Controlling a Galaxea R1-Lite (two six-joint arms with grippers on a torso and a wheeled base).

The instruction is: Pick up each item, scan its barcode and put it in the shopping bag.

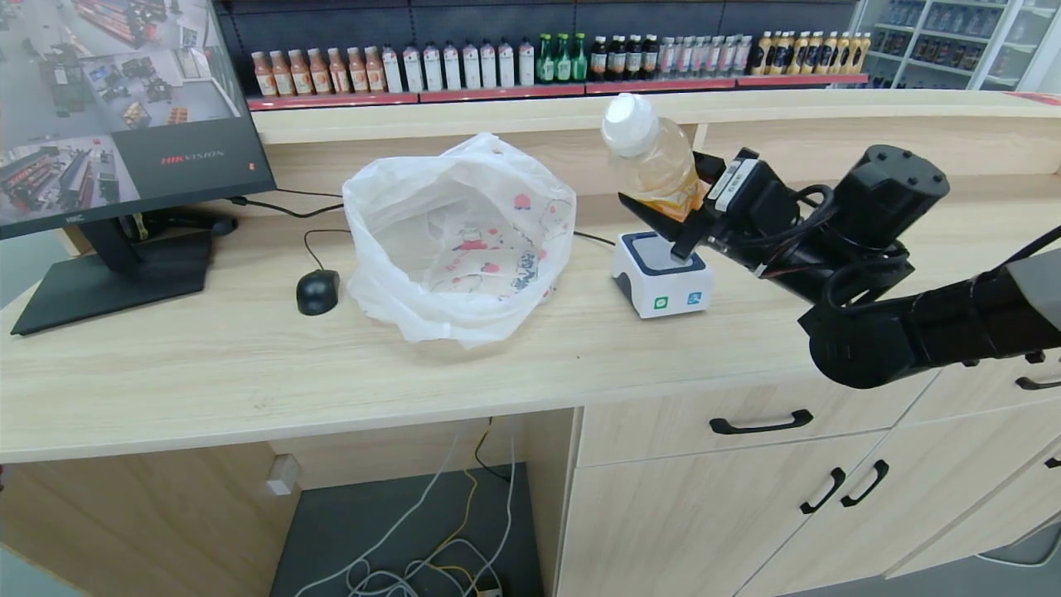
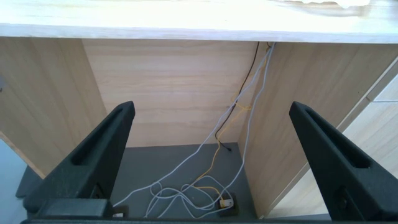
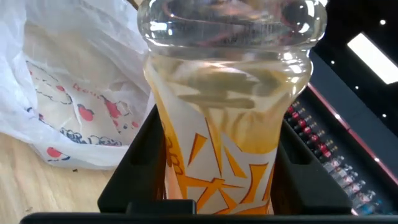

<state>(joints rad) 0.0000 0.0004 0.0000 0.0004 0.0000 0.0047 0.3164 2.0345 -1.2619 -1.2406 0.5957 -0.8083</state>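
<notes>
Bottle (image 1: 655, 157) held over the scanner (image 1: 663, 278), beside the open shopping bag (image 1: 460, 240)

On the wooden counter (image 1: 249, 365) the bag stood with its mouth wide, probably ready to receive items. Near it, the right gripper (image 1: 680, 211) was clamped on the tilted bottle just above the scanner, likely so the label faced its window. The left gripper (image 2: 211, 109) hung low before the counter, jaws apart and empty.

The pale wooden counter (image 1: 249, 365) carries 4 things: a black flat-based monitor (image 1: 116, 149) at its left edge, a small black mouse (image 1: 317, 292), a white plastic shopping bag (image 1: 460, 240) standing open mid-counter, and a white cube scanner (image 1: 661, 274) toward the right.
</notes>
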